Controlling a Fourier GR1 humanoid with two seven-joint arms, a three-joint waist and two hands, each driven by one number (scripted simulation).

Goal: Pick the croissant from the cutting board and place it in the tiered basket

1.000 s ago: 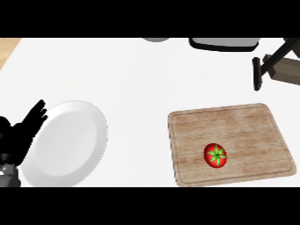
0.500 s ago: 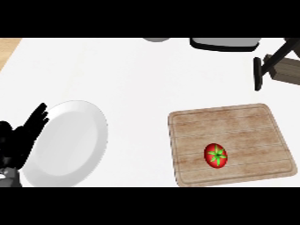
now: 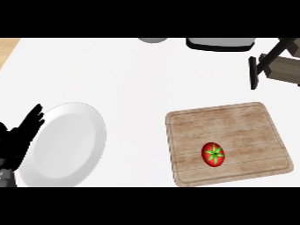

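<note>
Open counter point(image 3: 133, 88) between plate point(image 3: 67, 145) and cutting board point(image 3: 243, 127) (tomato point(image 3: 212, 154) aboard), tiered basket point(image 3: 288, 68) far right

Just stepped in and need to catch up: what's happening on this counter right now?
Nothing is being handled. The robot's left hand rests open at the left edge, beside a white plate. A red tomato, not a croissant, lies on the wooden cutting board. The tiered basket stands at the upper right. The right hand is out of view.

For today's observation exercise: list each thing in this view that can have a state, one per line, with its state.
Left hand: open, fingers straight, resting at the plate's left edge.
Plate: nothing on it.
Cutting board: flat on the counter, holding one tomato.
Tomato: lying on the board, untouched.
Tiered basket: only partly in view.
</note>
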